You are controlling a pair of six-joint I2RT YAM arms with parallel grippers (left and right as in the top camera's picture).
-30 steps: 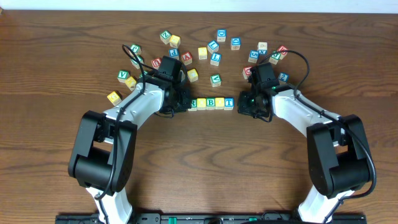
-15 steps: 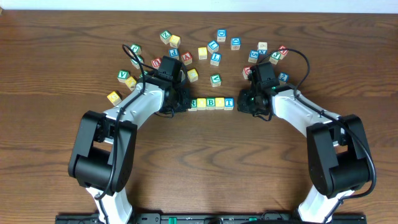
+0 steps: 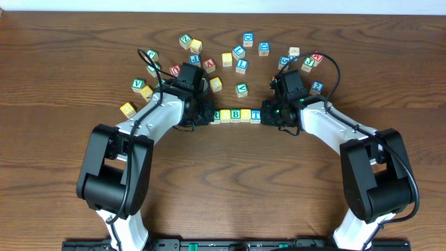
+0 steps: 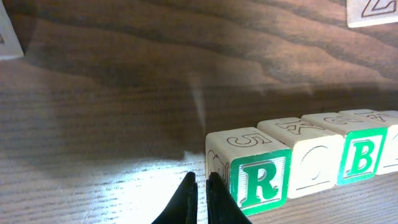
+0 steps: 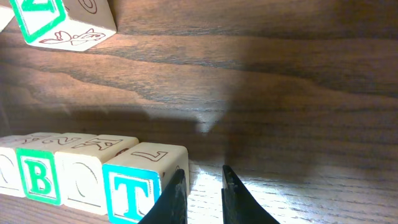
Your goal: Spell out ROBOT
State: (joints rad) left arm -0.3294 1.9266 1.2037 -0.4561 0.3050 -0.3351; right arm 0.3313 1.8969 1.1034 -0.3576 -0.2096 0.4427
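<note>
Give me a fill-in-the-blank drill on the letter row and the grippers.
The row of cubes spells ____.
The R cube has a ____ frame.
The T cube has a ____ frame.
The left gripper sits beside the cube lettered ____.
Missing words: ROBOT; green; blue; R.

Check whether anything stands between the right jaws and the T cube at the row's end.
Nothing visible does. In the right wrist view the T cube ends the row, and the right jaws stand just past its outer side.
</note>
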